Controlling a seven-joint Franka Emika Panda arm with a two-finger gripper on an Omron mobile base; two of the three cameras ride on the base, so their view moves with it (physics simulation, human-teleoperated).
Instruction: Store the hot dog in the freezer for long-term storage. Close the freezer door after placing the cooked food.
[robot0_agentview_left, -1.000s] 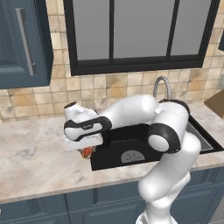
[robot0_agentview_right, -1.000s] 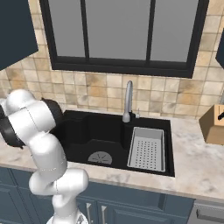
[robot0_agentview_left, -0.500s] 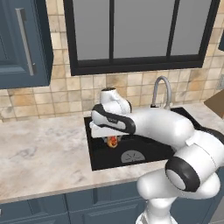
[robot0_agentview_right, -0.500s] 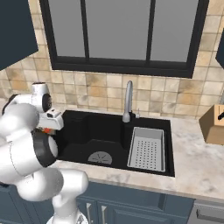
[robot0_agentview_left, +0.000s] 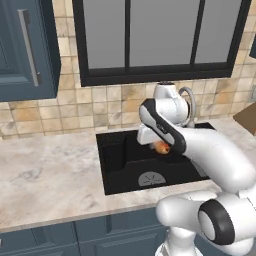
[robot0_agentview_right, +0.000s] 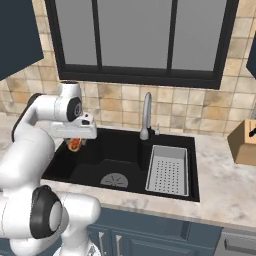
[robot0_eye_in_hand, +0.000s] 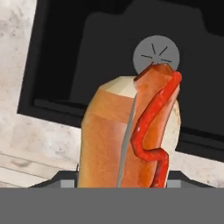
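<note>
— Where was your hot dog (robot0_eye_in_hand: 131, 135) at that moment?

— You had it gripped in the jaws of the gripper (robot0_agentview_left: 159, 146), held up in the air above the black sink (robot0_agentview_right: 120, 165), over its left half. In the hand view it stood lengthwise out of the jaws, the red sausage running along the tan bun, with the round grey drain (robot0_eye_in_hand: 156, 54) below it.

— And what lay around you?

— The marble surface (robot0_agentview_left: 50, 175) ran along the sink's left edge. A grey drying rack (robot0_agentview_right: 167, 170) sat in the sink's right end, just right of the faucet (robot0_agentview_right: 146, 116) at the back rim. A wooden knife block (robot0_agentview_right: 244, 142) stood near the surface's right edge.
</note>
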